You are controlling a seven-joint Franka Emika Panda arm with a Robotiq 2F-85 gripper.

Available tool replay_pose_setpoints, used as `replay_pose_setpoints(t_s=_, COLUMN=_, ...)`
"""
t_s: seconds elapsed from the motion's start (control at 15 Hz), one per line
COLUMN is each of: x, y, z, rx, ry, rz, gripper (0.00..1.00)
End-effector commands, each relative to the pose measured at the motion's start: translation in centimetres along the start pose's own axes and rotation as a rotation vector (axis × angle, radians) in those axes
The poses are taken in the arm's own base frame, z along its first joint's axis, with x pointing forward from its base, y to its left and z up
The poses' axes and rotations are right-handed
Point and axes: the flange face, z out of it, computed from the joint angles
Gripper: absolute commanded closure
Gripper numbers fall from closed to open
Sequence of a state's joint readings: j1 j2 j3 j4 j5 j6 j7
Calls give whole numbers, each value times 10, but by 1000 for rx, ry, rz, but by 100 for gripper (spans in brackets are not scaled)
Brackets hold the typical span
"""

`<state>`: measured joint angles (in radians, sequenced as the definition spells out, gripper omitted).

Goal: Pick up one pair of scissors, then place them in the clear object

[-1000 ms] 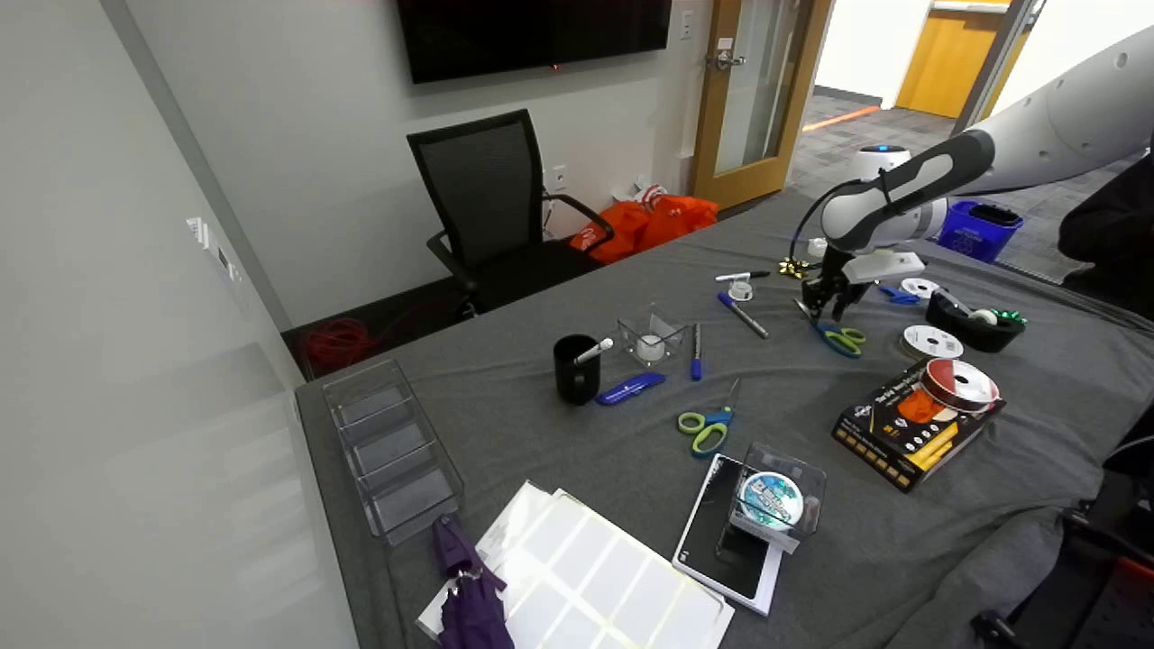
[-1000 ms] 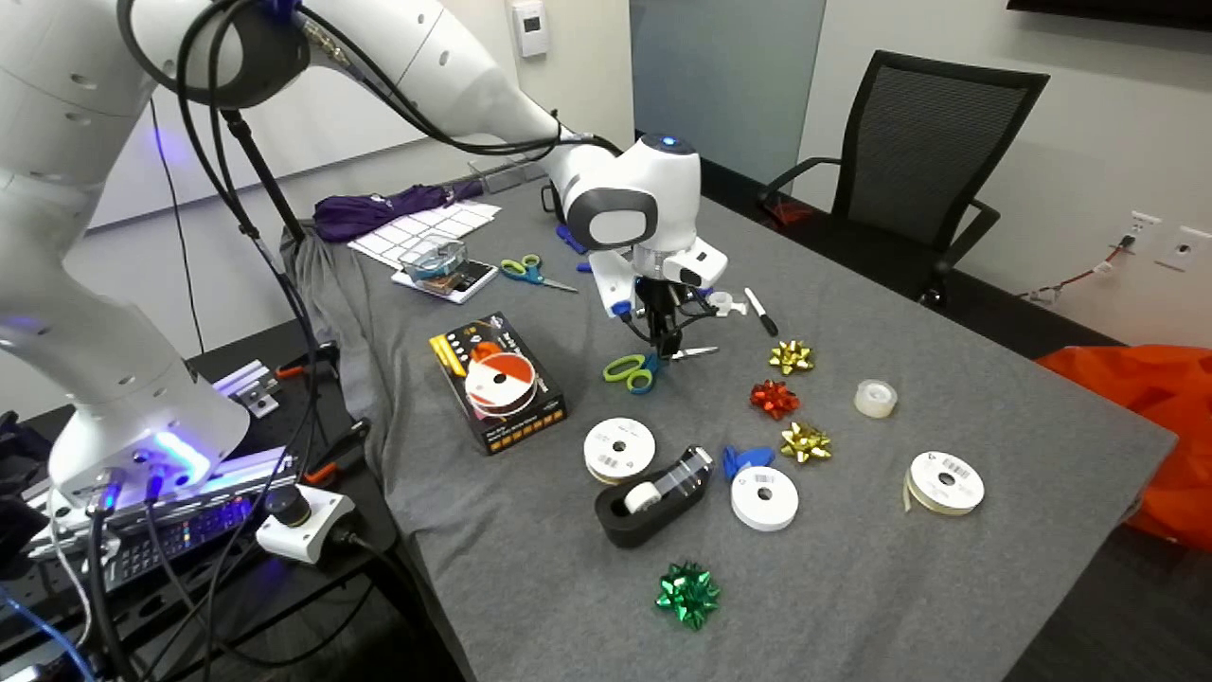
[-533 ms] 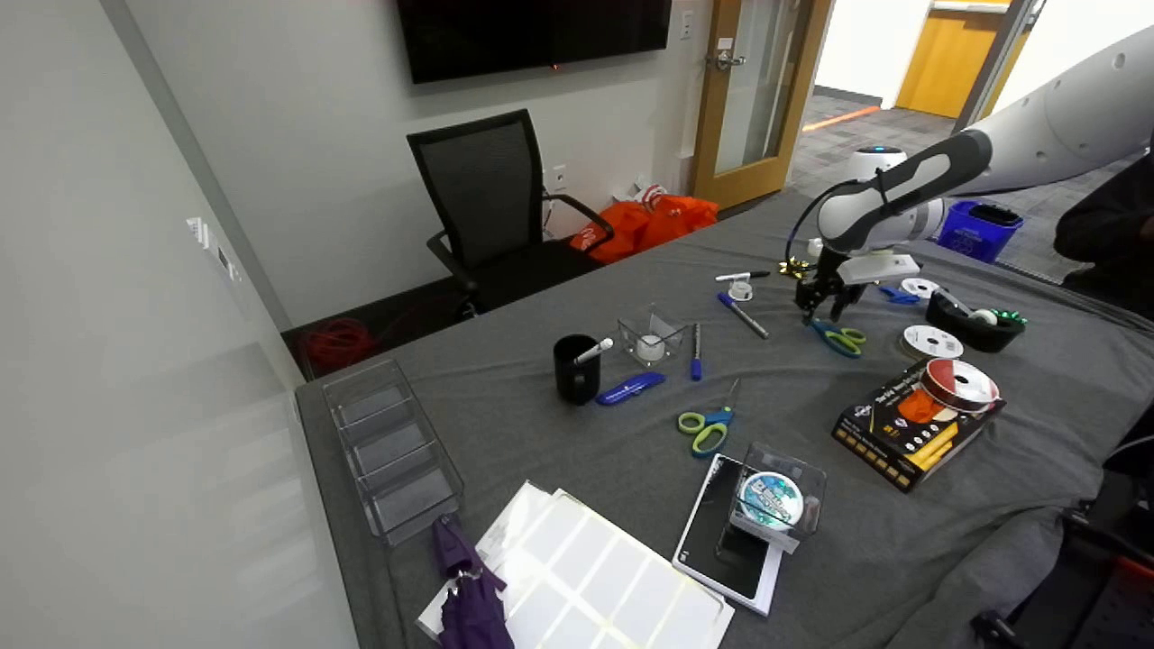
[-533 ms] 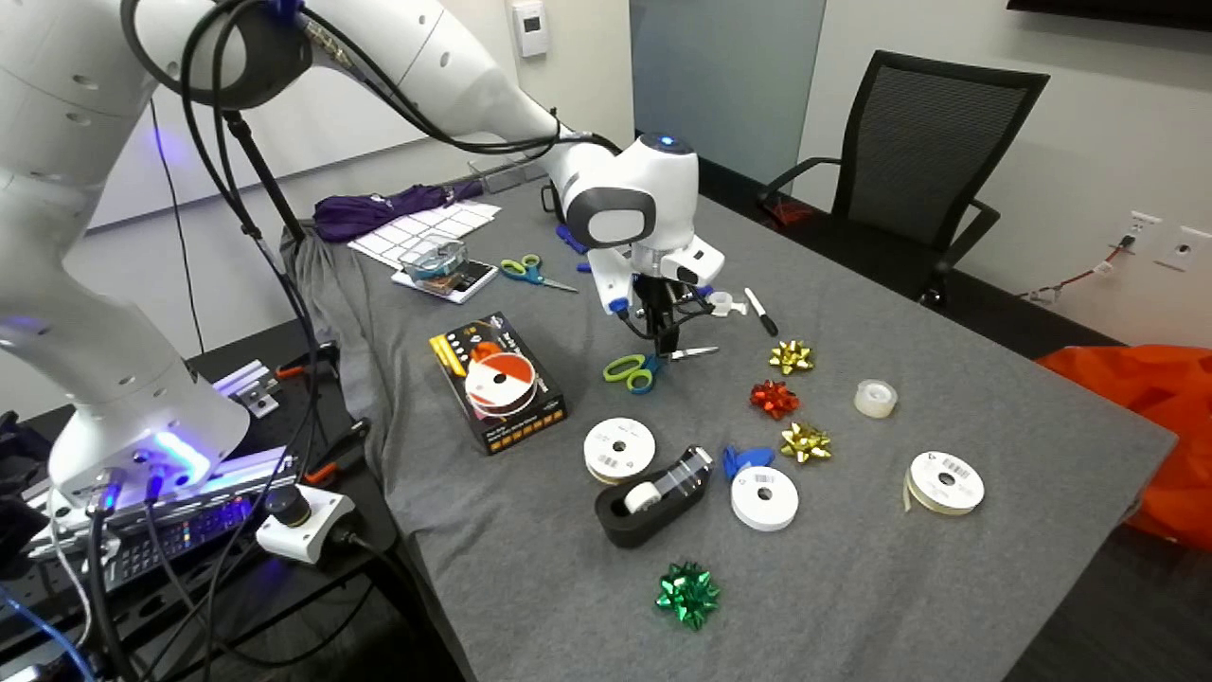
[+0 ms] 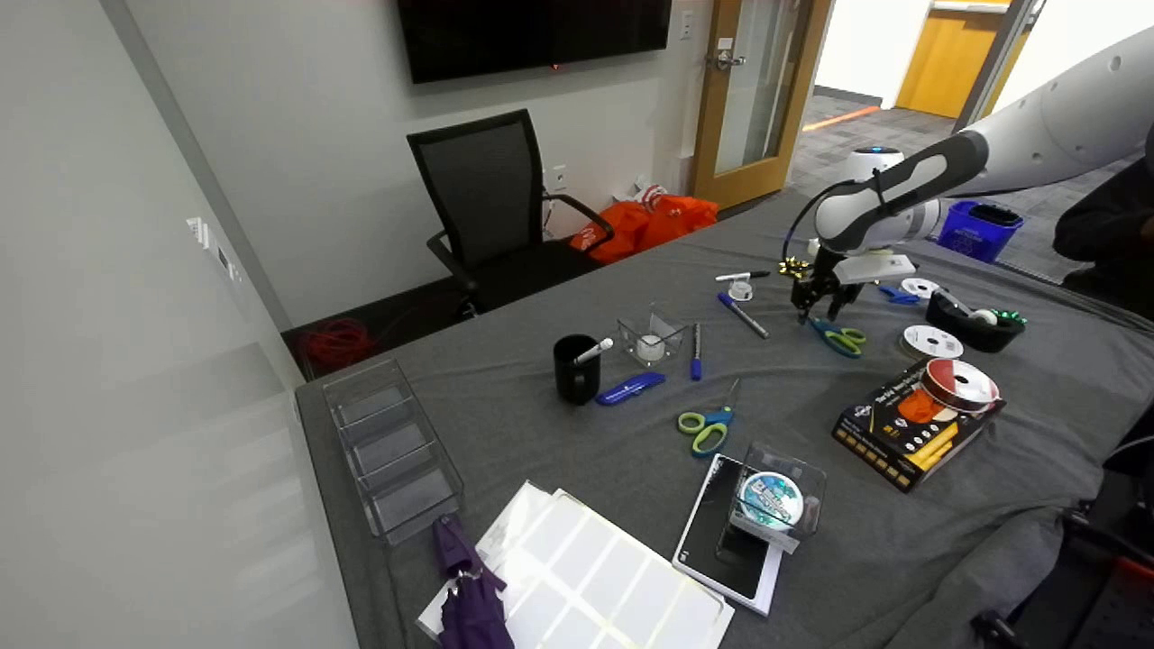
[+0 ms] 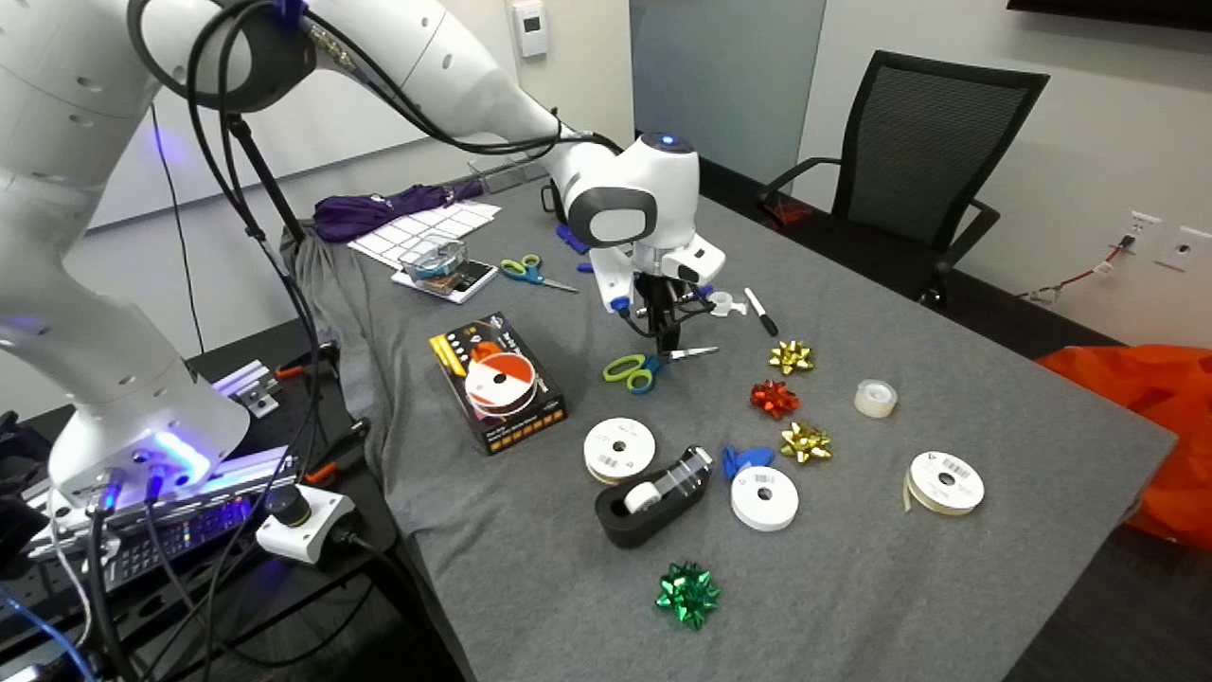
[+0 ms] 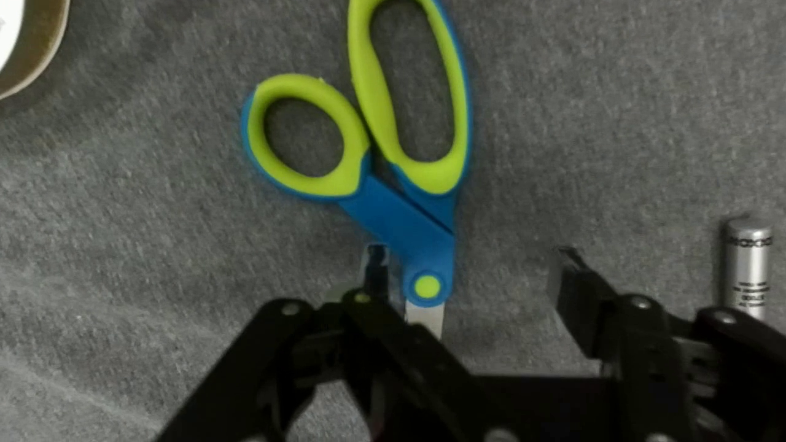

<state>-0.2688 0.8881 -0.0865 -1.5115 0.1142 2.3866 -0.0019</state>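
"Did our wrist view show the gripper spread?"

"Yes, scissors between its parted fingers; an exterior view added their blade tips."

"And we saw the clear organiser near the grey tabletop's corner, a chair beyond one edge."

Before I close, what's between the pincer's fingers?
Wrist view: the scissors, near their pivot, then grey cloth towards the finger at picture right. Finger height unclear.

Grey-clothed table, in an exterior view: clear organiser box, nine o'clock; green-handled scissors, centre; second pair, two o'clock.
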Motion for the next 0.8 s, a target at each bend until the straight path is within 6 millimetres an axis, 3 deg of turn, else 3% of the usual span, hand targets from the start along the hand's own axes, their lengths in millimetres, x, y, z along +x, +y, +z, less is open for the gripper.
replay_pose_setpoints(t_s=0.0, x=8, y=5, z=4, rx=-1, ry=11, rz=7, gripper=20)
replay_pose_setpoints(t_s=0.2, x=10, y=6, z=9, rx=-7, ry=12, rz=9, gripper=27)
replay_pose_setpoints(t_s=0.33, x=10, y=6, z=11, rx=-6, ry=10, rz=8, gripper=51)
replay_pose_setpoints(t_s=0.4, x=10, y=6, z=12, rx=-6, ry=7, rz=10, gripper=54)
replay_pose_setpoints(t_s=0.73, x=10, y=6, z=13, rx=-5, ry=0, rz=13, gripper=91)
